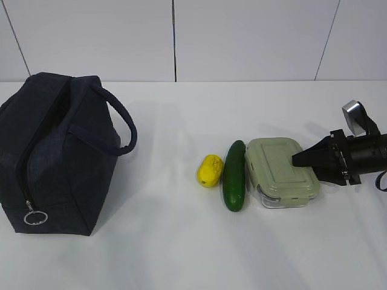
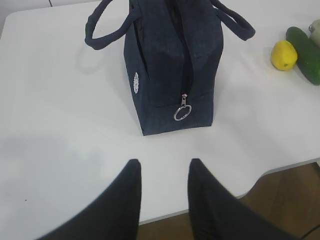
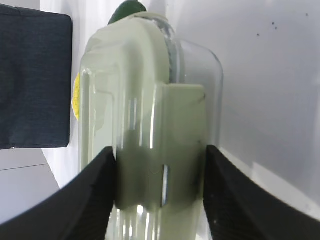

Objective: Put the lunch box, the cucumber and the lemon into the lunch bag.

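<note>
two black fingers of the right gripper (image 3: 160,192) stand on either side of the near end of the rectangular clear lunch box with a sage-green snap-lock lid (image 3: 150,120), their inner faces against its sides in the right wrist view, though whether they press it firmly cannot be told. in the exterior view the right gripper's (image 1: 300,159) tip sits at the box's (image 1: 279,171) right edge, and most of that arm is cut off by the frame. just left of the box lies the dark green glossy cucumber (image 1: 234,176), with the small bright yellow lemon (image 1: 210,170) just beside it; both are mostly hidden behind the box in the right wrist view. the left gripper (image 2: 162,172) hovers over bare white table (image 2: 60,125), fingers partly apart and holding nothing; it does not show in the exterior view. well apart to the left stands the large dark navy fabric lunch bag (image 1: 57,151), its silver ring pull (image 2: 183,113) hanging low at the end of the zipper; whether the top is open is hard to make out.
</note>
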Motion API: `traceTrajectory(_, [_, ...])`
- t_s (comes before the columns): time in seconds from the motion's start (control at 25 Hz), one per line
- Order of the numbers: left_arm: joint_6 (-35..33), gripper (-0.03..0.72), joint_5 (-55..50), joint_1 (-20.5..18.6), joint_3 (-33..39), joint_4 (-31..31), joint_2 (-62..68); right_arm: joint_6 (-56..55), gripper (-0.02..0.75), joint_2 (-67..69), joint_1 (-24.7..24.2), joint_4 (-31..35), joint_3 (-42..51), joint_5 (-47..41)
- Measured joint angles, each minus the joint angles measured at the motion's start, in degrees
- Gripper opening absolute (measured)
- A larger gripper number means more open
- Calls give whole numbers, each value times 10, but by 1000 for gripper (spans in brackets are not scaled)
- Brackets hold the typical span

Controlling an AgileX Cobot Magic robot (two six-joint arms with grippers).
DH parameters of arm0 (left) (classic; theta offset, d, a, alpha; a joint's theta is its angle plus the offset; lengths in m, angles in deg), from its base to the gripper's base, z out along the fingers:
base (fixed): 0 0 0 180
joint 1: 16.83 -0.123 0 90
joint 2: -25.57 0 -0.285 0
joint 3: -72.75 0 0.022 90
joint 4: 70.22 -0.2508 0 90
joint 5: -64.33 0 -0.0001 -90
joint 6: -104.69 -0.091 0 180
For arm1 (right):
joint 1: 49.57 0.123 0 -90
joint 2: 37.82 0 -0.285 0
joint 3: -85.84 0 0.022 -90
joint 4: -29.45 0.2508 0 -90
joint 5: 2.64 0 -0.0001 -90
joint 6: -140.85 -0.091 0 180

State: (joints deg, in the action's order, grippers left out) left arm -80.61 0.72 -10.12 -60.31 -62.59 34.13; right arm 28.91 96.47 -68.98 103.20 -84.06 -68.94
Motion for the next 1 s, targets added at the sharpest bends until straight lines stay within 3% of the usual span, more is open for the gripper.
traceTrajectory(1.0, [0, 227, 0, 0, 0, 0, 0, -4, 386, 0, 0, 0, 0, -1])
